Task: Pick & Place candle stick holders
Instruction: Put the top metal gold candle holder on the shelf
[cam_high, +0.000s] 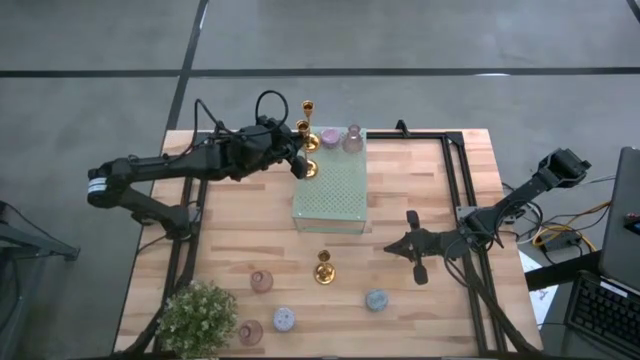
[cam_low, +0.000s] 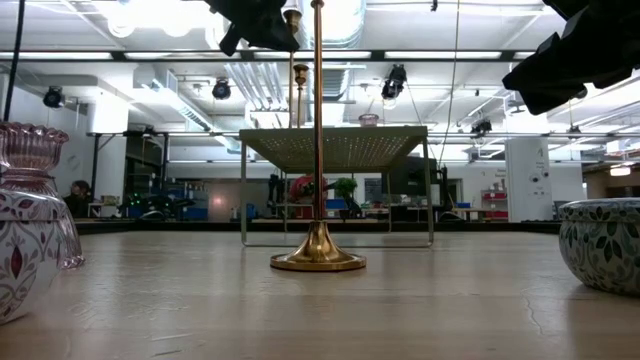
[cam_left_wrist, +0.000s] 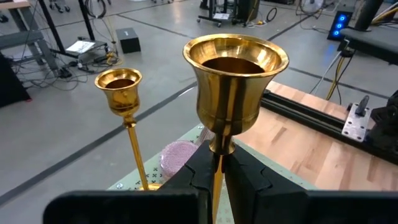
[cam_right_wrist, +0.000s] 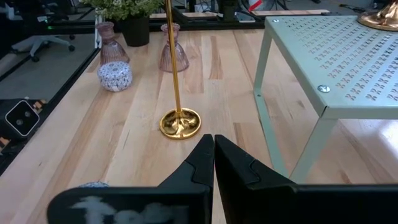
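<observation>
Gripping a gold candlestick (cam_left_wrist: 235, 81) by its stem just beneath the cup, the left gripper (cam_left_wrist: 217, 171) has its fingers clenched on the metal. In the high view this gripper (cam_high: 297, 160) sits over the far left corner of the pale green perforated stand (cam_high: 335, 195), and the held candlestick's round base (cam_high: 309, 170) shows over that corner; contact with the surface cannot be confirmed. A second gold candlestick (cam_left_wrist: 124, 106) stands just beside the held one, toward the far edge. Two squat pinkish holders (cam_high: 340, 137) sit along the stand's far edge.

Right gripper (cam_high: 417, 250): hanging above the wooden table (cam_high: 430, 190), near the stand's right front, fingers pressed together on nothing, as the right wrist view confirms (cam_right_wrist: 213, 158).

A third gold candlestick (cam_high: 323, 268) stands upright on the table in front of the stand, well apart from both grippers. Remaining small holders on the near part of the table: one pink (cam_high: 261, 281), one pale patterned (cam_high: 284, 319), one pink (cam_high: 250, 332) beside the potted plant (cam_high: 197, 317), and one blue-grey (cam_high: 376, 300) to the right. All stand apart from one another.
</observation>
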